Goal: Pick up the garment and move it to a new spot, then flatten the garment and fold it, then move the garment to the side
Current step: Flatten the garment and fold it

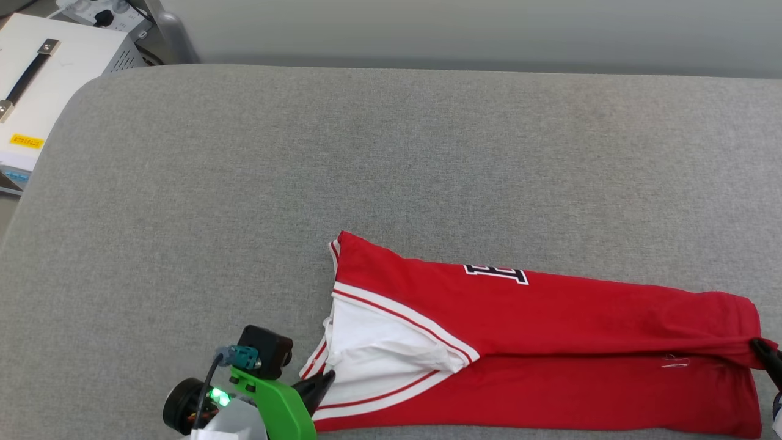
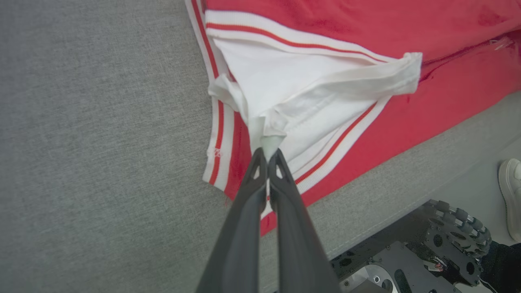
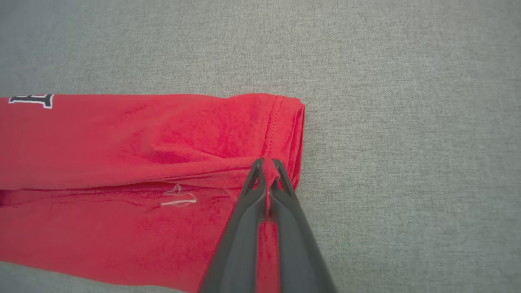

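Observation:
The garment lies folded lengthwise into a long red band near the front edge of the grey table. Its white sleeve with striped trim points left, and a piece of black lettering shows on top. My left gripper is shut on the white sleeve fabric, pinched at the tips. My right gripper is shut on a fold of the red hem at the garment's right end, seen in the right wrist view.
A white equipment box with a black handle stands off the table's far left corner. The table's cloth stretches bare behind and left of the garment. In the left wrist view the robot's wheeled base and a person's white shoe show below the table's front edge.

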You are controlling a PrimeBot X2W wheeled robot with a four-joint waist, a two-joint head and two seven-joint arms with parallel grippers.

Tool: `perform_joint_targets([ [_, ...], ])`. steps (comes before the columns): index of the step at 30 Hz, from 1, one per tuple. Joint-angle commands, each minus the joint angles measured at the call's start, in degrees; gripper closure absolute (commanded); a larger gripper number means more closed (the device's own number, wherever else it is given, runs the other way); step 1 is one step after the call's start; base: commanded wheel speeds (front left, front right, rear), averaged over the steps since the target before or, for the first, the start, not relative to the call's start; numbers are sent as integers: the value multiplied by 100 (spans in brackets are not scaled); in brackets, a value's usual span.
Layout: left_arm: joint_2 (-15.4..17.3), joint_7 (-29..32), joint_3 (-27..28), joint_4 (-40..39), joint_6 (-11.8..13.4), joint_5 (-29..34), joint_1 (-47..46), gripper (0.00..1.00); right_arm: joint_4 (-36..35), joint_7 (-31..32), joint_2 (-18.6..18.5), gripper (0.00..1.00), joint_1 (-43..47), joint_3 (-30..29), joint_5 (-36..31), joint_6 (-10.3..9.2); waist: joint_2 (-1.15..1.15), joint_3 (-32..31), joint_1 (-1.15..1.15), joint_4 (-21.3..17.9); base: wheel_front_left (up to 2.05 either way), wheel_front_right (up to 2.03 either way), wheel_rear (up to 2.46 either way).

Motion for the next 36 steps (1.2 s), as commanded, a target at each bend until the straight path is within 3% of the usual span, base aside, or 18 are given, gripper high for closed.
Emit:
perform_joint_targets([
  [1, -63, 4, -31, 70, -36, 7, 114, 100, -16, 17, -11, 100, 85, 8, -67, -5, 0, -23, 0, -5, 0, 0, 0],
  [3, -112, -32, -76, 202, -82, 19, 119, 100, 51, 66, 0, 100, 131, 45, -115, -5, 0, -54, 0, -13, 0, 0, 0],
  [4, -129, -44, -100, 277, -94, 37, 118, 89, 82, 84, -4, 22, 152, 61, -161, -5, 0, -69, 0, -14, 0, 0, 0],
  [5, -135, -55, -124, 331, -103, 72, 110, 53, 103, 112, -1, 0, 166, 89, -172, -5, 0, -77, 0, -15, 0, 0, 0],
  [6, -155, -91, -131, 392, -102, 98, 102, 0, 111, 144, 3, 0, 186, 127, -166, -5, 0, -86, 0, -15, 0, 0, 0],
  [14, -229, -306, -99, 578, -101, 118, 114, 0, -142, 258, -29, 0, 311, 5, -83, -5, 0, -255, 0, 12, 0, 0, 0],
  [17, -212, -616, 152, 384, 50, 119, 90, 0, -606, 480, 131, 0, 267, -295, -16, -5, 0, -350, 0, 40, 0, 0, 0],
  [24, -347, -1706, 824, 149, 337, 208, 14, 0, -877, 940, 535, 0, 236, -653, -354, -5, 0, -317, 0, 84, 0, 0, 0],
  [25, -361, -1943, 908, 160, 373, 301, -5, 0, -858, 1004, 604, 0, 235, -717, -450, -5, 0, -290, 0, 94, 0, 0, 0],
  [26, -465, -2590, 1107, 253, 417, 478, -16, 0, -721, 1116, 812, 0, 201, -912, -685, -5, 0, -229, 0, 122, 0, 0, 0],
  [27, -515, -2758, 1190, 311, 429, 517, -3, 0, -644, 1146, 915, 0, 168, -1003, -734, -5, 0, -203, 0, 130, 0, 0, 0],
  [36, -956, -3047, 2024, 576, 221, 1236, 193, 0, 94, 1220, 1436, 0, -164, -1462, -909, -5, 0, 8, 0, 202, 0, 0, 0],
])
